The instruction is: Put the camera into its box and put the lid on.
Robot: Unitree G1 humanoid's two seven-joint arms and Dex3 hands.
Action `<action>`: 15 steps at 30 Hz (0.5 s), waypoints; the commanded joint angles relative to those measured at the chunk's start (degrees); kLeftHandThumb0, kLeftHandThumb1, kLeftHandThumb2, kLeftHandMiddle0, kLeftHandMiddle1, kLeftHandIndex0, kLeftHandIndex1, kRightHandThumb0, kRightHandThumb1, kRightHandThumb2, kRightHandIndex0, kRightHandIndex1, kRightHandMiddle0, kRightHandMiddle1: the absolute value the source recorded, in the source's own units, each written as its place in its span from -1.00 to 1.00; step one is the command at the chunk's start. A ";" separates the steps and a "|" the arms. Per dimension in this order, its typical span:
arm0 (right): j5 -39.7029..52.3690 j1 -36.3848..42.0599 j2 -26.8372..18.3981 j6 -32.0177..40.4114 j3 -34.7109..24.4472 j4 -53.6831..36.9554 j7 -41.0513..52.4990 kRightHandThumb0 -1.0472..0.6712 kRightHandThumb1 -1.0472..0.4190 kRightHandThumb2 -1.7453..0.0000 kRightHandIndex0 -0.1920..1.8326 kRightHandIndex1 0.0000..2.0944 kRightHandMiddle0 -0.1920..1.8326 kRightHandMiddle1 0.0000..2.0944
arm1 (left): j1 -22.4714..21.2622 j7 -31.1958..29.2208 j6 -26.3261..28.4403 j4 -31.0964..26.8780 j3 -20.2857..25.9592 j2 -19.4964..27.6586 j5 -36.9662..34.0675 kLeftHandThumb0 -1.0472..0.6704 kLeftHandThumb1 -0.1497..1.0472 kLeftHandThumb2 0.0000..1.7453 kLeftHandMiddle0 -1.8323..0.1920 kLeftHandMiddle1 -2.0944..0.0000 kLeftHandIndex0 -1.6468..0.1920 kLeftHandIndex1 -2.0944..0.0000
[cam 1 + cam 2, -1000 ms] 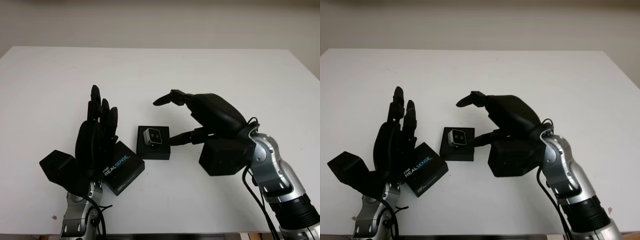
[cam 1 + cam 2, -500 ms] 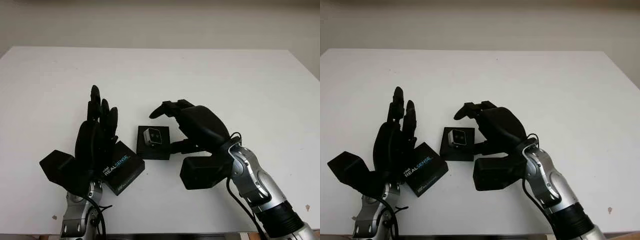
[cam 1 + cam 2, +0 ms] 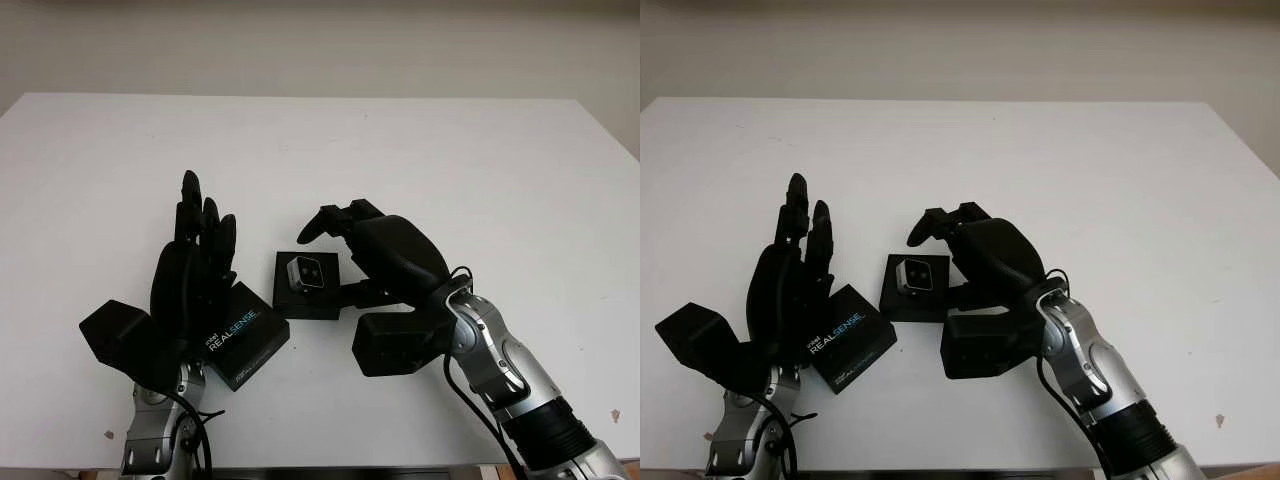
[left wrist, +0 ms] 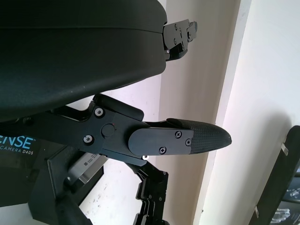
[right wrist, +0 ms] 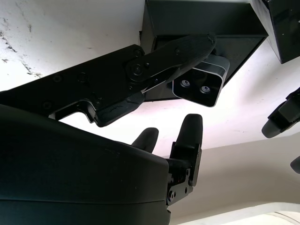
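The right hand (image 3: 372,262) arches just beside the shallow black open box (image 3: 307,287), on its right, with two fingers reaching over the box's far right corner and the thumb (image 5: 159,70) running along the box's near edge. It holds nothing; its fingers bracket the box without closing on anything. Inside the box sits the small silver-faced camera (image 3: 304,271), its lens side turned up toward the robot's head, but it still stands up out of the box, so the first half of the task is not yet done.

On the other side of the box, touching or nearly touching its near left corner, lies the black rectangular lid printed with white and blue REALSENSE lettering (image 3: 241,335). Its long axis runs diagonally, from the near left up toward the box. The left hand (image 3: 193,285) stands upright and open over the lid's left end, fingers pointing away from the robot, gripping nothing.

The later move of the lid probably turns on this: the lid lies left of the box, directly under the left hand, and well across the box from the right hand. The left hand is therefore much the nearer one to lift the lid and carry it a short way right onto the box.
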 commanded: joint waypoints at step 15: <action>3.47 -1.26 0.48 -1.00 -0.47 2.29 0.63 -0.48 -0.81 0.94 -0.73 0.02 -0.49 0.14 | -0.15 -0.14 -0.72 0.22 -0.04 -0.09 0.12 -0.68 1.00 -0.59 1.00 1.00 1.00 1.00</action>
